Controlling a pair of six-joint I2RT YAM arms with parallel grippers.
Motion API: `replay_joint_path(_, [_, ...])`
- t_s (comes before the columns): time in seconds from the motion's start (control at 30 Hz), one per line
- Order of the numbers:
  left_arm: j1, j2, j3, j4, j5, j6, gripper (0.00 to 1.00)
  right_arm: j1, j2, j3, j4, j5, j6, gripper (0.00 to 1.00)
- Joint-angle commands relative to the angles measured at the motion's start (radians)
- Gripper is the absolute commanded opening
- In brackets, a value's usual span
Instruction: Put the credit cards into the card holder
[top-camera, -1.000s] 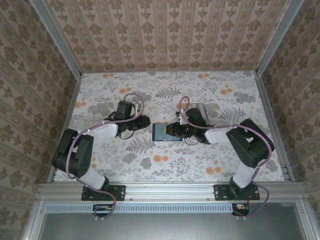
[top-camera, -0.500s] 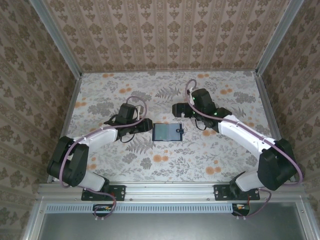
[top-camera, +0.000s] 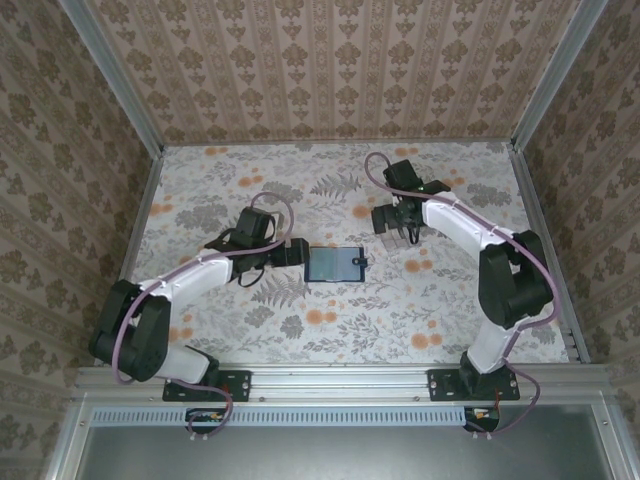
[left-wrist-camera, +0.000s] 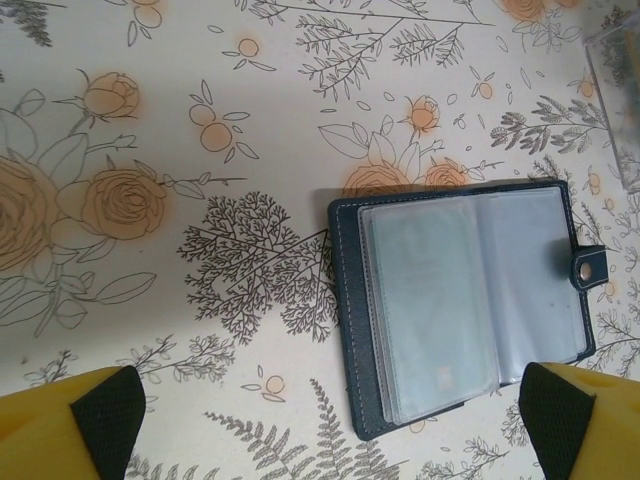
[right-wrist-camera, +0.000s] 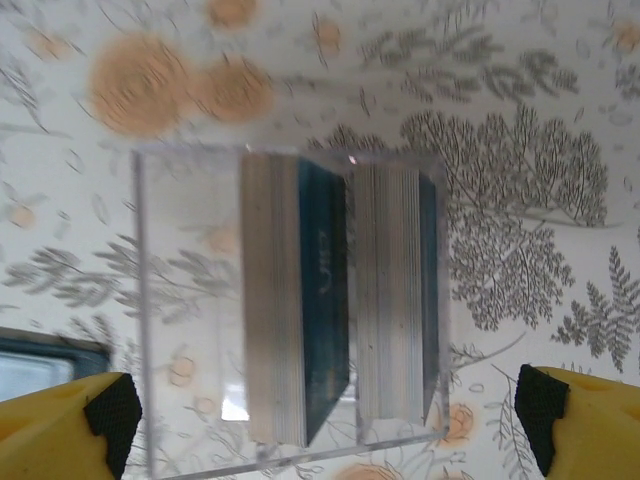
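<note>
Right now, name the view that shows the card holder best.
Left wrist: the holder lies open and nearly whole, close enough to make out its clear sleeves and snap tab. Top external shows it whole but small. Right wrist catches just a corner at its left edge.

Stitched, seemingly leather card holder (left-wrist-camera: 345, 300); glossy clear plastic sleeves (left-wrist-camera: 430, 300)

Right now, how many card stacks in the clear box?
2, on edge in the clear plastic box: left stack of thin cards, right stack beside it. Others possibly hidden.
</note>
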Motion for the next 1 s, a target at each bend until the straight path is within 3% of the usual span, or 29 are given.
replay_joint_path(0.0, [-0.010, -0.046, 0.030, -0.059, -0.055, 0.039, 1.00, -0.008, 0.025, 0.052, -0.071, 0.034, -0.031, 1.00])
replay_joint_path(0.3, [-0.019, -0.053, 0.036, -0.072, -0.075, 0.049, 1.00, -0.028, 0.127, 0.077, -0.055, 0.122, -0.037, 1.00])
replay_joint_path(0.5, [-0.025, -0.054, 0.053, -0.086, -0.082, 0.059, 1.00, -0.028, 0.093, 0.068, -0.025, 0.220, -0.036, 0.99])
replay_joint_path(0.97, [-0.031, -0.043, 0.061, -0.085, -0.078, 0.061, 1.00, -0.039, 0.032, 0.007, 0.021, 0.286, -0.031, 0.89])
